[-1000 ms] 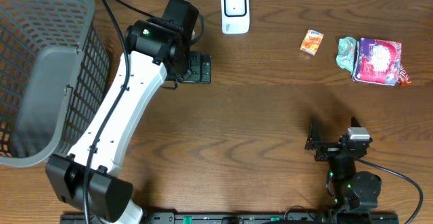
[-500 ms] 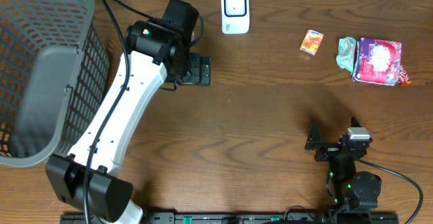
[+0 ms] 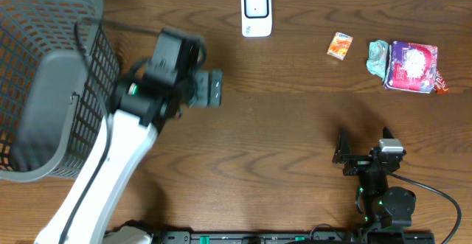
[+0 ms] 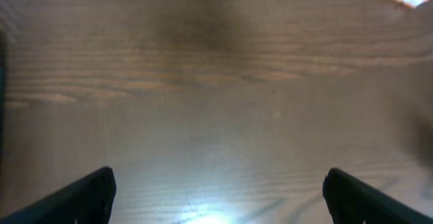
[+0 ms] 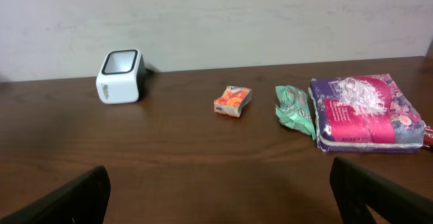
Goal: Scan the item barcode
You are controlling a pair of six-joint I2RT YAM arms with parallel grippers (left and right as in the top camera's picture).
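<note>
No legible text on the scanner (image 5: 120, 76) or purple packet (image 5: 369, 112)

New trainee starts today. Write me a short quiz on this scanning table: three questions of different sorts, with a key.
1. True or false: the left pincer holds an item.
2. Which item lies nearest the scanner? A orange packet; B green packet; C purple pack.
3. Fill in: the basket stands on the ___ arm's side of the table.
Key: 1 false, it is open and empty. 2 A. 3 left.
</note>
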